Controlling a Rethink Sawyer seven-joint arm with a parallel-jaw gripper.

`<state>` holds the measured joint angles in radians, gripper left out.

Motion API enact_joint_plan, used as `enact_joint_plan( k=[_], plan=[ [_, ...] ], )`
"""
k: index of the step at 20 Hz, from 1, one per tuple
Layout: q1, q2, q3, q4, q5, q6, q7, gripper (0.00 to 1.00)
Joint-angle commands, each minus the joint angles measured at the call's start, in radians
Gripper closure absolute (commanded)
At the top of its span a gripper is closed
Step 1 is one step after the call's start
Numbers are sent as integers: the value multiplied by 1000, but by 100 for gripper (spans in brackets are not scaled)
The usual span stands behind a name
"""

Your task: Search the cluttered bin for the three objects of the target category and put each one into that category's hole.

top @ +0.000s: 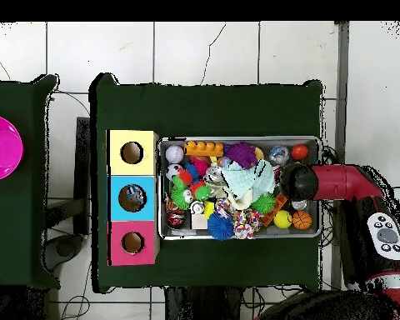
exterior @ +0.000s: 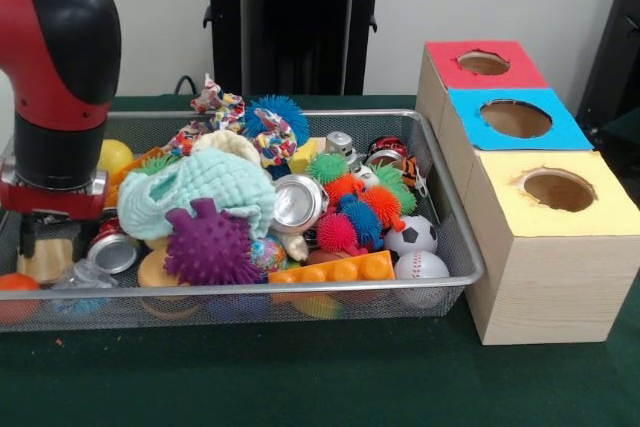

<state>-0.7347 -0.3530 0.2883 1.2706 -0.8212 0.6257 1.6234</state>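
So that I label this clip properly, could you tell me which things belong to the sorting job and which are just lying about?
Job: wire bin; blue-topped box's hole; what looks like a clear bottle.
Lying about: silver can; purple spiky ball; soccer ball; red-topped box; yellow-topped box.

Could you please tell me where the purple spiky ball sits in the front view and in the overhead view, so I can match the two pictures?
Front view: the purple spiky ball lies left of centre in the wire basket, near the front rim, just below the pale green cloth.
Overhead view: the ball lies near the basket's top edge, about midway along.
Shared landmark: the pale green cloth beside it.
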Motion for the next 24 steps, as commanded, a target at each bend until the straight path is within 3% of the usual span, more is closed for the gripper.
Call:
enact_joint_plan(
  k=[1, 10, 13, 18, 24],
  plan=[
    [-21, 48, 62, 37, 11, 10, -139, 0],
    [-8, -11, 96, 49, 66, 63, -170, 0],
    [-24, -48, 134, 71, 36, -45, -204, 0],
    [-50, -76, 171, 113, 3, -207, -139, 0],
    [-64, -92, 185, 151, -18, -296, -110, 0]
  ],
)
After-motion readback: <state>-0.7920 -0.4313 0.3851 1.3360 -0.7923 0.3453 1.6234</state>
